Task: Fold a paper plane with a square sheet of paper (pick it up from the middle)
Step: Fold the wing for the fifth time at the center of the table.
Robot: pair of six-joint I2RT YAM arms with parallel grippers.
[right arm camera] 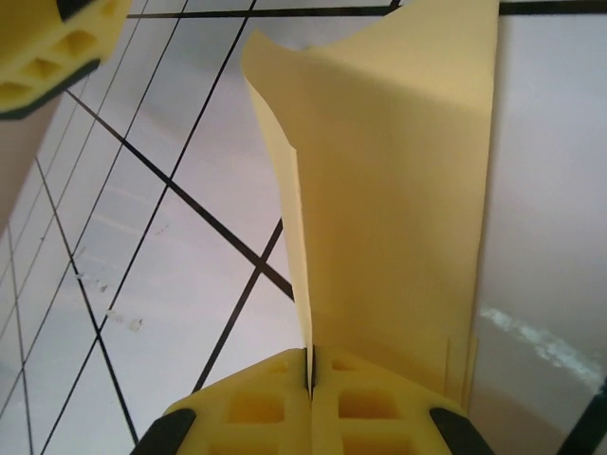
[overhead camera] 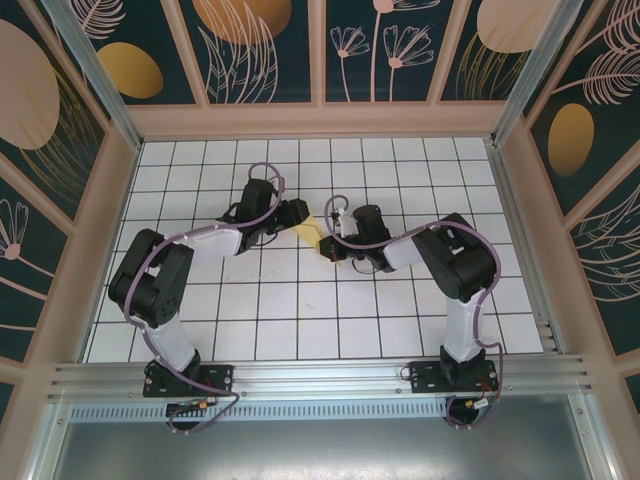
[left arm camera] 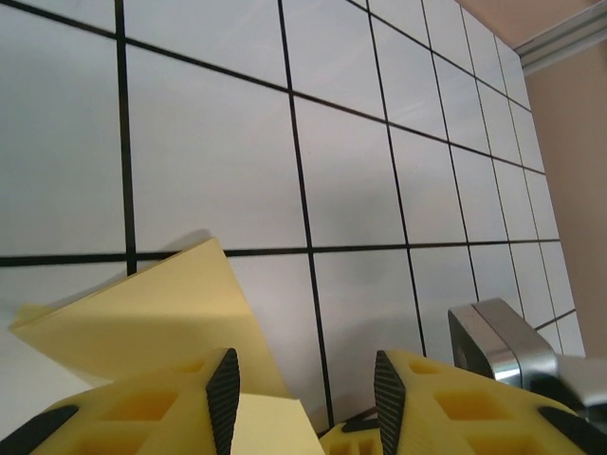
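The yellow sheet of paper [right arm camera: 398, 190] is folded into several layers and stands up off the white grid table. My right gripper [right arm camera: 311, 365] is shut on its lower folded edge. From above, the paper [overhead camera: 318, 238] sits between both grippers at mid-table, with the right gripper [overhead camera: 336, 246] at its right. My left gripper [left arm camera: 305, 398] is open; a corner of the paper [left arm camera: 142, 313] rises behind its left finger [left arm camera: 225, 393], and a lower flap reaches into the gap beside that finger. The left gripper [overhead camera: 302, 215] sits just up-left of the paper.
The white tiled table [overhead camera: 300, 310] with black grid lines is walled by wooden panels [overhead camera: 320, 120] and a metal rail [overhead camera: 320, 375] at the near edge. A silver part of the right arm [left arm camera: 493, 341] is close to my left gripper's right finger.
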